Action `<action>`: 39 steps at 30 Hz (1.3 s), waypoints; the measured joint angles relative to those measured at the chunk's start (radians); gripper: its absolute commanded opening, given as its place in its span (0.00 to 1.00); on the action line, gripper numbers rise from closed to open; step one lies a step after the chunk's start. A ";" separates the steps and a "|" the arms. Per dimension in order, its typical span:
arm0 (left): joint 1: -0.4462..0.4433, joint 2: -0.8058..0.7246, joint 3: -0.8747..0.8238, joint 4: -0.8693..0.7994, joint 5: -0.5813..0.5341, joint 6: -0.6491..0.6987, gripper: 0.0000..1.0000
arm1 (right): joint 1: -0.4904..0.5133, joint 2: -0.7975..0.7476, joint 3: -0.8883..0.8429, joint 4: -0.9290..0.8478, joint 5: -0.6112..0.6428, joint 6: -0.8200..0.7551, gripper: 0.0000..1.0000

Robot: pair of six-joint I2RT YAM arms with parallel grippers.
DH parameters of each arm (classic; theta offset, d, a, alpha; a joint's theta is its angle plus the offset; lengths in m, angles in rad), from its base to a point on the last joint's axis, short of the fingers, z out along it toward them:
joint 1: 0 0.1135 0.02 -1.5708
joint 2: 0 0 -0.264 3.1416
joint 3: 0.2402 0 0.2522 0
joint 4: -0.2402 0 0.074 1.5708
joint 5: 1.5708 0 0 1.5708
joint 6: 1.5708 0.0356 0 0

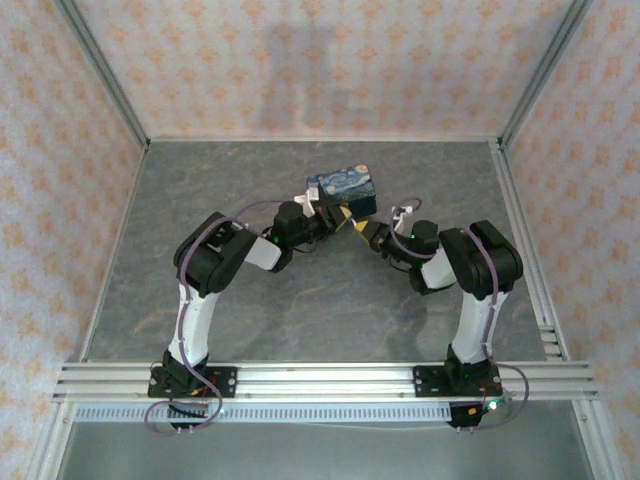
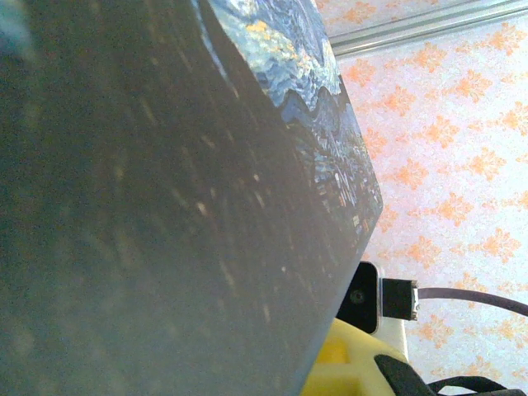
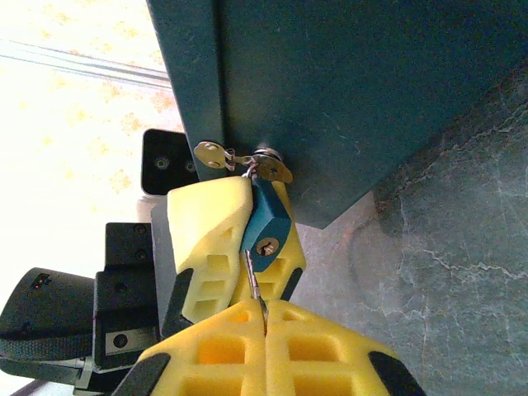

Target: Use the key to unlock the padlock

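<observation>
A blue padlock (image 3: 266, 223) hangs from the hasp on the dark blue starry-print tin (image 1: 342, 190), its keyhole facing the right wrist camera. My left gripper (image 1: 333, 217) is shut on the padlock, one yellow finger (image 3: 206, 219) on either side of its body. My right gripper (image 3: 266, 312) is shut on the thin silvery key (image 3: 254, 280). The key's blade points up at the padlock, and its tip lies just left of the keyhole, against the lock's lower edge. In the top view my right gripper (image 1: 360, 229) meets the left one below the tin.
Two small brass parts of the hasp show above the padlock. The tin's dark side (image 2: 165, 206) stands very close in the left wrist view. The grey marbled table (image 1: 300, 310) lies open on all sides, ringed by patterned walls.
</observation>
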 measured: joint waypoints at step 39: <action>0.026 0.008 0.012 0.003 0.011 -0.003 0.00 | -0.004 0.048 0.103 -0.100 -0.031 0.062 0.00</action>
